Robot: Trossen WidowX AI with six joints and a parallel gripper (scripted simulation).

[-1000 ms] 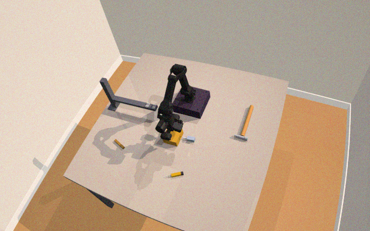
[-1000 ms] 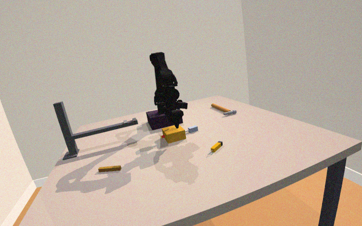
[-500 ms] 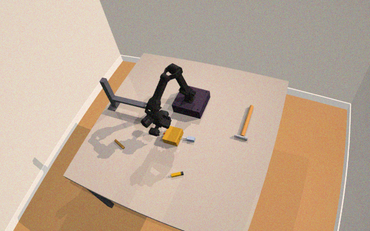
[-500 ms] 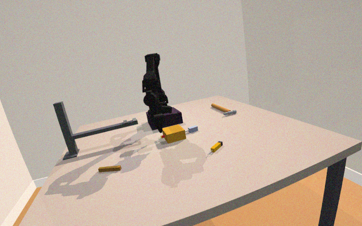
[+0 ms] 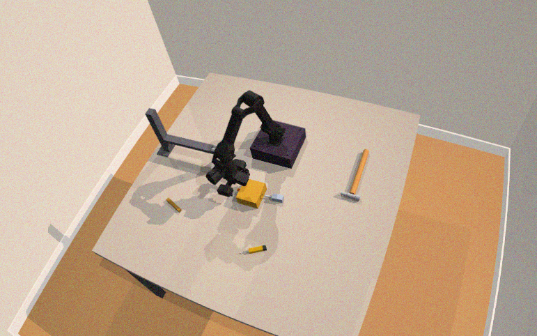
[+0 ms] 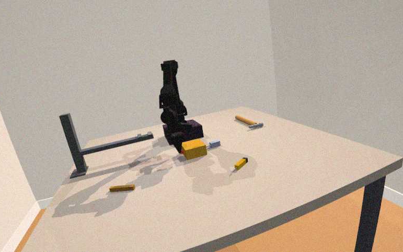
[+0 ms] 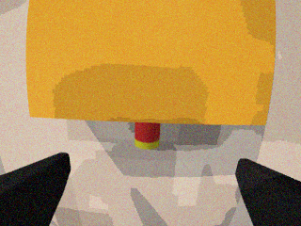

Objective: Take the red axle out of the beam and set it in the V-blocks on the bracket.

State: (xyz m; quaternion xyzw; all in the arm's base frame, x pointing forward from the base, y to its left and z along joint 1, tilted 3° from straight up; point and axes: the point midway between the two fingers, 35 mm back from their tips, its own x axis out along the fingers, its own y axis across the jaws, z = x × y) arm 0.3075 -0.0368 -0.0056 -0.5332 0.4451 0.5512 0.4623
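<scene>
The beam, a yellow block [image 5: 251, 194] [image 6: 194, 149] [image 7: 150, 42], stands on the table. The red axle [image 6: 182, 152] [image 7: 147, 132] sticks a short way out of its left side and has a yellow-green end; the rest is hidden inside. The dark grey bracket [image 5: 191, 143] [image 6: 112, 146] has a post and a long horizontal arm. Its V-blocks [image 6: 144, 135] sit near the arm's free end; my arm partly covers them in the top view. My gripper [image 7: 154, 168] is open and empty, pointing down over the axle's end, which shows centred between the fingers in the wrist view.
A light blue block [image 5: 277, 198] [image 6: 215, 144] on a thin rod adjoins the beam's right side. A hammer [image 5: 359, 171] [image 6: 245, 121] lies right, a yellow tool with a black end [image 5: 257, 249] [image 6: 240, 163] in front, and a small brown bar [image 5: 173, 204] [image 6: 122, 187] front left.
</scene>
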